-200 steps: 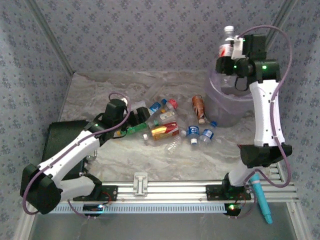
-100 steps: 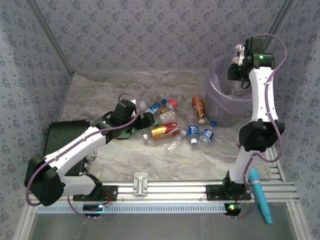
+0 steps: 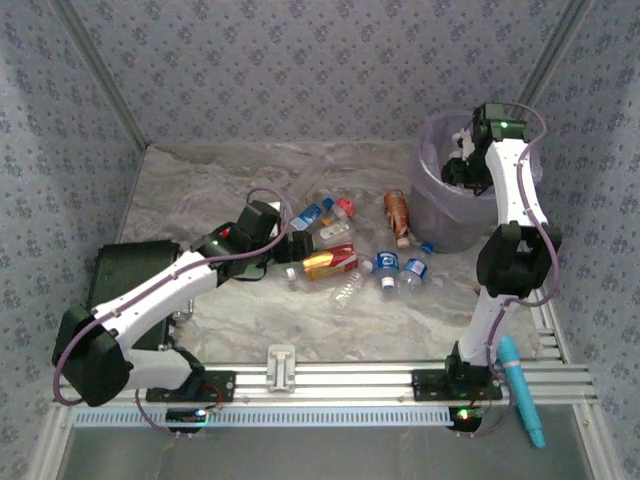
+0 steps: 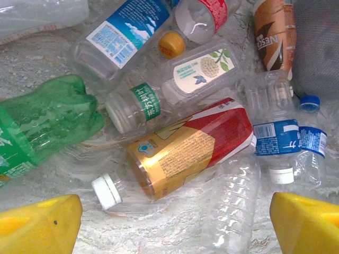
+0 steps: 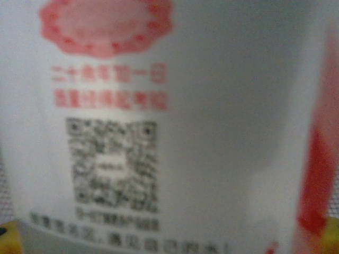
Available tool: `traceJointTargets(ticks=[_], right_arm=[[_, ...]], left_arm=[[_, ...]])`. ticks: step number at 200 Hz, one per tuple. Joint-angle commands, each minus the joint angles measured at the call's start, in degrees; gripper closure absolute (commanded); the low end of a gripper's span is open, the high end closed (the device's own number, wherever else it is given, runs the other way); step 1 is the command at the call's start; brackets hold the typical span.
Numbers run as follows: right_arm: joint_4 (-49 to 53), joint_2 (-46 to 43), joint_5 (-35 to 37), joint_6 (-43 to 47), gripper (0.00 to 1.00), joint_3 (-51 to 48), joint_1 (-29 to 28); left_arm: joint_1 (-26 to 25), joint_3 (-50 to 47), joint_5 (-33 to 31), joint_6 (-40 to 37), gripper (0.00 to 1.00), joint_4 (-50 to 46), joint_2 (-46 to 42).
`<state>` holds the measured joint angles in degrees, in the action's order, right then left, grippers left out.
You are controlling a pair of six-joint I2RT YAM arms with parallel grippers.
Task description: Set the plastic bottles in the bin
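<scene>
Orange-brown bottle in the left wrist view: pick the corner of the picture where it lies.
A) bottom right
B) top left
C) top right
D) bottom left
C: the orange-brown bottle lies on its side at the top right of the picture, above a blue-labelled bottle.
</scene>
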<state>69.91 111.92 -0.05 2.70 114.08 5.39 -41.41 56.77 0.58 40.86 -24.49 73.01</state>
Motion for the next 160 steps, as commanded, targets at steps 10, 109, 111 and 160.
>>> traceJointTargets(ticks=[10,109,111,160], right_arm=[[-1.5,0.7,-1.0,0.1,0.23,-2.1,0.4],[3.1,-4.5,-0.4,-0.4,0.09,3.1,0.2],[3.3,-4.8,-0.4,-0.4,0.09,3.2,0.2],[5.3,-12.6,-3.2,-2.4,0.07,5.8,0.4]], left_arm=[[-1.0,3.3,-0.5,-2.7,0.09,-1.6,1.0],[-6.4,5.4,-1.1,-6.5,0.06,-5.2,4.7],[-6.5,5.4,-1.1,-6.4,0.06,-5.2,4.8],[-11.1,6.7,0.0,-7.6,0.07,-4.7,9.2]])
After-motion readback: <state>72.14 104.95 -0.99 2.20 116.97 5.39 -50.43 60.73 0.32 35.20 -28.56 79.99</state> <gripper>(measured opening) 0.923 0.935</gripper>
